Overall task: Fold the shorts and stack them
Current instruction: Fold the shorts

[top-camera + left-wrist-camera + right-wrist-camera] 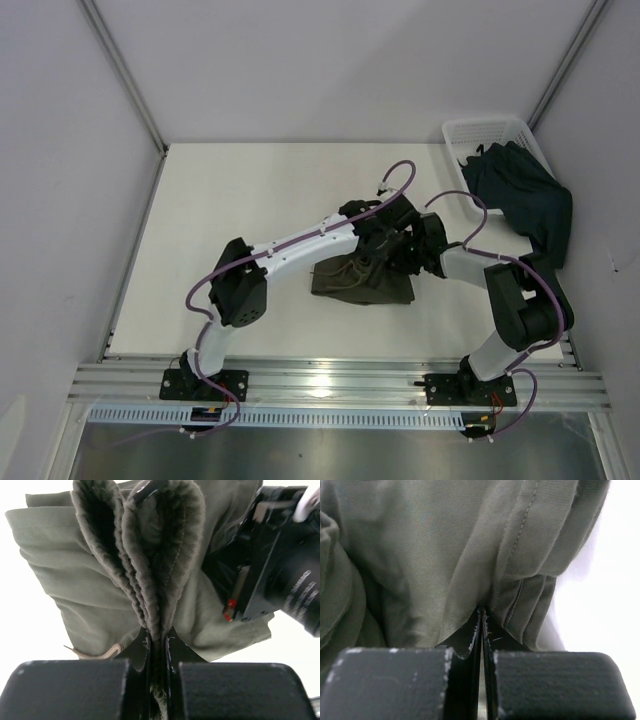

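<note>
The left tool [157,637] and right tool [482,622] each clamp tight on the olive shorts [362,287], probably gathering an edge for folding.

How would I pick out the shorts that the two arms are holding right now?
Look at the middle of the white table, where the two arms' tips meet. The olive-green shorts lie crumpled there, pinched by the left pincer and the right pincer. The other pair, the dark navy-teal shorts, hangs out of the white basket in the far right corner.
</note>
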Robot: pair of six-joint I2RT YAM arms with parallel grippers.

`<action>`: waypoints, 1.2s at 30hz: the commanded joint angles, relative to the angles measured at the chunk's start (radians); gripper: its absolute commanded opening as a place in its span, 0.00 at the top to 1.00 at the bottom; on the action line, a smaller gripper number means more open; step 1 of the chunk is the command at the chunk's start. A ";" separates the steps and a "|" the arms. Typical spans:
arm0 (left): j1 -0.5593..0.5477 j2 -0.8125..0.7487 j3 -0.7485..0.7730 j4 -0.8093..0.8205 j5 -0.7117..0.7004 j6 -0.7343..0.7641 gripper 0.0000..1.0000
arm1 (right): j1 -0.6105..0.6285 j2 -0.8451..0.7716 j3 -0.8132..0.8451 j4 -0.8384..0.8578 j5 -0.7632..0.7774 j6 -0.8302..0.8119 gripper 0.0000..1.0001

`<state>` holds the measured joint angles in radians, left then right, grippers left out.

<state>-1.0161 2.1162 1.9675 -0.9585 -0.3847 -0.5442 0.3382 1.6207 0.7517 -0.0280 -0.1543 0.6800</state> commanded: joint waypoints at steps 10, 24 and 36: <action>-0.007 0.047 -0.025 0.194 0.070 -0.079 0.94 | -0.016 -0.183 0.000 -0.320 0.283 -0.022 0.99; 0.051 0.034 -0.353 0.487 0.185 -0.121 0.99 | -0.024 -0.148 -0.061 -0.227 0.197 -0.013 1.00; 0.223 -0.137 -0.723 0.610 0.176 -0.099 1.00 | 0.178 -0.027 -0.009 -0.150 0.206 0.102 1.00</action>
<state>-0.8734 2.0064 1.3571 -0.2668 -0.1555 -0.6636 0.4416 1.5360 0.7315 -0.1600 0.0444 0.7258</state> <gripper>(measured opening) 0.079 0.002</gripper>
